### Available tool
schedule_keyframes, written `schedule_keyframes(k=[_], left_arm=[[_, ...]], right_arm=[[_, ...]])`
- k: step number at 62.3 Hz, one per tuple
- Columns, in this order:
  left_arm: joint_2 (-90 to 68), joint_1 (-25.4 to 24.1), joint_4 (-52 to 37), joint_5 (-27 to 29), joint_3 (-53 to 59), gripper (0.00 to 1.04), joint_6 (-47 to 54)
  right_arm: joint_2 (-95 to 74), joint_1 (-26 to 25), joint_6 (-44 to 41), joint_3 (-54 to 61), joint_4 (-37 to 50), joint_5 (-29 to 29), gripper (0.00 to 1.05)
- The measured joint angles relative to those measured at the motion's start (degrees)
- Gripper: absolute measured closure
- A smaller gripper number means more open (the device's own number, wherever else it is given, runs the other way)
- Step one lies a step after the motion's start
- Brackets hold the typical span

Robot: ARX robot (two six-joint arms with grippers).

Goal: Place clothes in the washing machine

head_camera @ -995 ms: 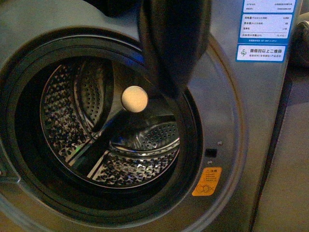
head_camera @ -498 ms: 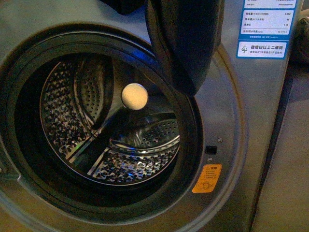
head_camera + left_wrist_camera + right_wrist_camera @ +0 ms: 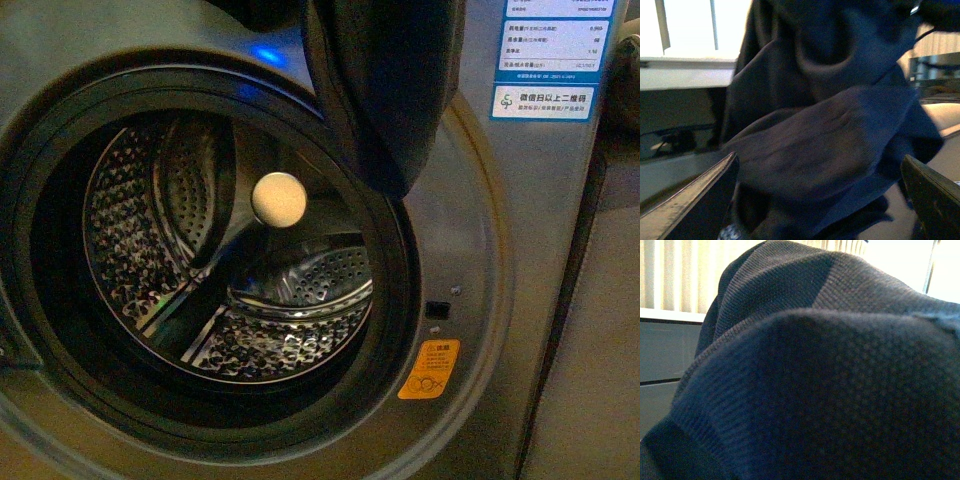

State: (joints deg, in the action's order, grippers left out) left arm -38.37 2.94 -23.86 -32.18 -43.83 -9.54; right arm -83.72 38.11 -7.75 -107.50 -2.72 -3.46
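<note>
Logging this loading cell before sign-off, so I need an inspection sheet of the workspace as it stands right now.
surface: no table seen; the washing machine front fills the front view.
job's things: porthole open, drum holds no fabric; clothes hang over the opening's upper right rim, outside the drum.
clutter: nothing seen.
grippers: left gripper fingers wide apart, clothes seen between them; right gripper hidden, its view filled with fabric.
cables: nothing seen clearly.
surroundings: orange sticker and blue-white labels on the machine; bright blinds behind.

dark knit clothes – close, filling view
</note>
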Motion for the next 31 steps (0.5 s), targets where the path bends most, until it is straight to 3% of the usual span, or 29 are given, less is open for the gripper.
schedule_keyframes(k=[19,31], left_arm=[[-8.6,9.9,2.0,-0.9,-8.6,0.07,-1.1],[-13.7,14.0,3.8,2.1,-12.0,0.07,-0.6]], right_arm=[[0.0,0.0,0.0,0.0,0.0,0.0,0.91],[0.0,0.0,0.0,0.0,0.0,0.0,0.91]])
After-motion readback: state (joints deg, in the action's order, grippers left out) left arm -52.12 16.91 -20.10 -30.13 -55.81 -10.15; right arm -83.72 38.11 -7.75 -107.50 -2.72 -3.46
